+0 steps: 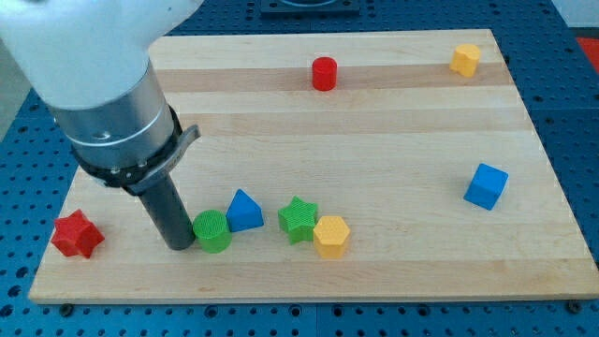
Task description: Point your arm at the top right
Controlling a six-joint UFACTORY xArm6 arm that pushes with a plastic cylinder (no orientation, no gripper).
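Observation:
My tip (179, 245) rests on the wooden board (374, 140) near the view's bottom left, touching the left side of a green cylinder (213, 231). A blue triangular block (244, 211) sits just right of the cylinder. A green star (299, 219) and a yellow hexagonal block (330, 236) lie further right, touching each other. A red star (77, 234) is at the view's far left, left of my tip. A yellow block (464, 59) sits in the board's top right corner, far from my tip.
A red cylinder (324, 73) stands near the view's top centre. A blue cube (487, 185) sits at the view's right. The arm's large white and grey body (103, 84) covers the board's top left. A blue perforated table (580, 112) surrounds the board.

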